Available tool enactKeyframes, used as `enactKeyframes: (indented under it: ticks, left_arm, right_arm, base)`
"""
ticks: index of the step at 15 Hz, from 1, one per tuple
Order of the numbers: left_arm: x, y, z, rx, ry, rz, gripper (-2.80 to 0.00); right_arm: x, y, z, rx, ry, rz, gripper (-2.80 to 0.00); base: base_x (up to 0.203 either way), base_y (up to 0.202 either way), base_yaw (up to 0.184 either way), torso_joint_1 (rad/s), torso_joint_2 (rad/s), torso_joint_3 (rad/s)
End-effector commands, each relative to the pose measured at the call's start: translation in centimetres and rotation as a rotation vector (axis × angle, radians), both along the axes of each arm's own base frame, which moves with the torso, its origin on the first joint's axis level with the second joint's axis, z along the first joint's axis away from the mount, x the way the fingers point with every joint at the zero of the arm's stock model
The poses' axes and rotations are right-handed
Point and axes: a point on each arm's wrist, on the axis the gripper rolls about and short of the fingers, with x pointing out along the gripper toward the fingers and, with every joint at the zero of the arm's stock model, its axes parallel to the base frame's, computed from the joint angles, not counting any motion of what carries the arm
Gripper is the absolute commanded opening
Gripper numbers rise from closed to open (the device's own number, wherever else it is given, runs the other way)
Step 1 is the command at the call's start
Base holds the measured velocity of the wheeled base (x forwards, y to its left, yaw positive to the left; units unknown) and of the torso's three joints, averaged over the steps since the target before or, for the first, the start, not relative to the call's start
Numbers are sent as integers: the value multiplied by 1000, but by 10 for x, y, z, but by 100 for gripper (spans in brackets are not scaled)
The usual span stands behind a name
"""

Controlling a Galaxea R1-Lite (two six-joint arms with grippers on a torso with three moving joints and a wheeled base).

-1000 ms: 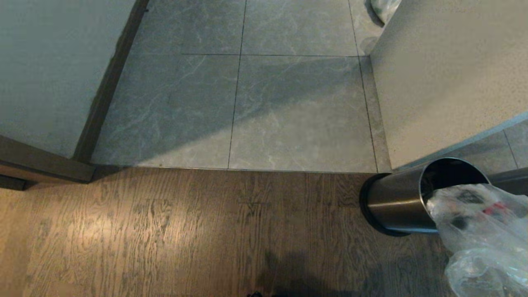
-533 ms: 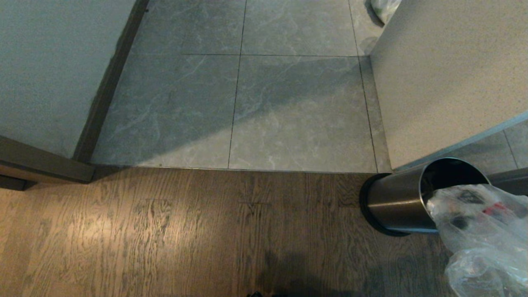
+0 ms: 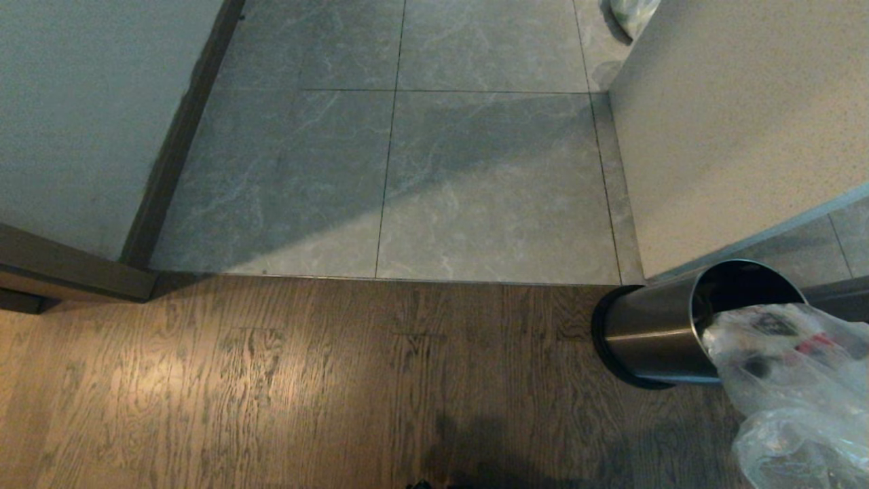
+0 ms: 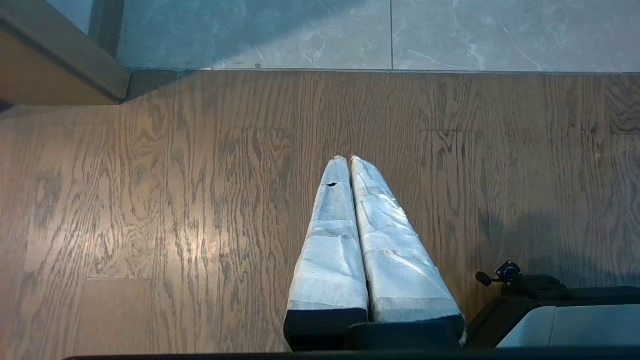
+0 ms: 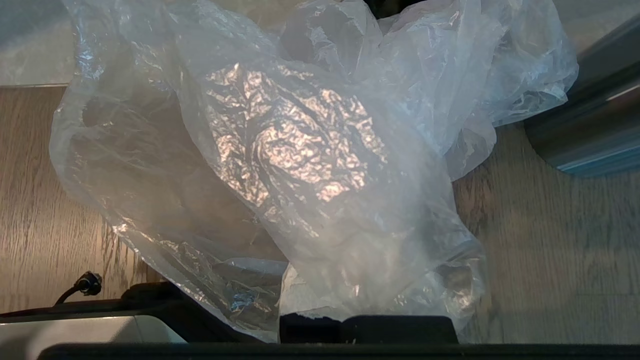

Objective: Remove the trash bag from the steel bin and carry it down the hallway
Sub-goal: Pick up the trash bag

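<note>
Nothing is shifting between the earlier head pictures and this one: the steel bin (image 3: 655,333) is standing where it stood, and the trash bag (image 3: 794,380) is hanging out of it in the same folds. That bin is resting on the brown wood-plank floor (image 3: 271,380) at the right of the head view, just short of the seam where the planks are meeting the grey marbled tiles of the hallway (image 3: 407,176), and close beside the foot of a pale wall (image 3: 733,122). Its dark mouth is showing open toward the camera, with the clear plastic spilling over the near edge and running off toward the lower right corner; dark, white and red rubbish is showing through the film. Seen from the right wrist, the crinkled bag is filling nearly the whole picture and draping over the right gripper (image 5: 367,325), so its fingers are lying hidden under the plastic; they are pressed together, and the film is bunching right at them, though whether they are pinching it cannot be told. Over bare planks, away from bin and bag, the left gripper (image 4: 347,159) is hanging with its two pale padded fingers (image 4: 330,240) pressed together, holding nothing.
</note>
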Motion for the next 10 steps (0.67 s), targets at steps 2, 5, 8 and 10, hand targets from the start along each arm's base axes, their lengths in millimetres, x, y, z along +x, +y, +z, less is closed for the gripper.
enactKeyframes:
  ticks: [2, 5, 8, 10]
  left_arm:
    - [0, 0, 0, 1, -1, 1, -280]
    - [0, 0, 0, -1, -1, -1, -280]
    - [0, 0, 0, -1, -1, 0, -280]
    - [0, 0, 0, -5, -1, 0, -280]
  right_arm:
    - [0, 0, 0, 0, 2, 1, -280]
    - [0, 0, 0, 0, 2, 0, -280]
    - [0, 0, 0, 0, 2, 1, -280]
    - [0, 0, 0, 0, 2, 1, -280]
  base:
    - [0, 0, 0, 0, 0, 0]
    - [0, 0, 0, 0, 0, 0]
    - [0, 0, 0, 0, 0, 0]
    - [0, 0, 0, 0, 0, 0]
